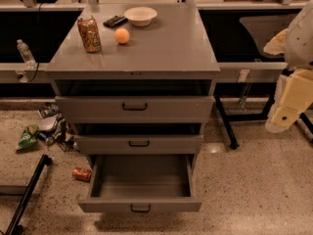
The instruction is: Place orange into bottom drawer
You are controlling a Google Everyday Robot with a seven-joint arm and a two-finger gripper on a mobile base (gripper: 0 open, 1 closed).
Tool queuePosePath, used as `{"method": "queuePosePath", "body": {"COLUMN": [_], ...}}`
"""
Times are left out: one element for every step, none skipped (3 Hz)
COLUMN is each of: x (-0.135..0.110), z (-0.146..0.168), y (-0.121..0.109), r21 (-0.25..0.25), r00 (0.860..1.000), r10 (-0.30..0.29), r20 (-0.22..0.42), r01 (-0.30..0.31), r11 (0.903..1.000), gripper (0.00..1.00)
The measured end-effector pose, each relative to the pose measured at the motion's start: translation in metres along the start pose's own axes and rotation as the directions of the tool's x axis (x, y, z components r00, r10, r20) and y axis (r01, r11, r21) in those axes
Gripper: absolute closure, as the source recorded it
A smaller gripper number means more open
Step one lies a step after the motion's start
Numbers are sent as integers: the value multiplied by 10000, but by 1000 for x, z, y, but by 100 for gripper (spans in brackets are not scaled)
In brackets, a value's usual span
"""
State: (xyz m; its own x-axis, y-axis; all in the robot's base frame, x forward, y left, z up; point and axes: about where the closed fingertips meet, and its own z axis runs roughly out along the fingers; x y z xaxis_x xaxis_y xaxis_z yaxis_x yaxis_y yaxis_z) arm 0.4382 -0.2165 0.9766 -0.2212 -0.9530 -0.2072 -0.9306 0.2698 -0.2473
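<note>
The orange (pixel 122 35) sits on top of the grey cabinet (pixel 161 48), left of centre, between a gold-and-red soda can (pixel 89 33) and a white bowl (pixel 140 16). The bottom drawer (pixel 140 182) is pulled out far and its inside shows empty. The two drawers above it stand slightly out. My arm is at the right edge of the view, and its cream-coloured gripper (pixel 279 121) hangs beside the cabinet at about middle-drawer height. It is well apart from the orange and holds nothing that I can see.
A black flat object (pixel 115 21) lies beside the bowl. On the floor to the left lie a green bag (pixel 28 136), other litter and a crushed can (pixel 81 174). A black pole (pixel 27 195) crosses the lower left. A black table leg (pixel 226 124) stands to the right of the cabinet.
</note>
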Motion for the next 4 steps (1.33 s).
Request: {"method": "queuePosePath", "body": {"x": [0, -42, -100, -157], "z": [0, 26, 57, 80], "y": [0, -20, -57, -111], "r21": [2, -249, -504, -363], "r00": [10000, 9862, 9236, 8336], "r10": [0, 90, 407, 835], "r20": [1, 1653, 3812, 5461], "r01": [0, -49, -232, -760], "r11": [10000, 9997, 9985, 9964], "gripper": [0, 0, 0, 0]}}
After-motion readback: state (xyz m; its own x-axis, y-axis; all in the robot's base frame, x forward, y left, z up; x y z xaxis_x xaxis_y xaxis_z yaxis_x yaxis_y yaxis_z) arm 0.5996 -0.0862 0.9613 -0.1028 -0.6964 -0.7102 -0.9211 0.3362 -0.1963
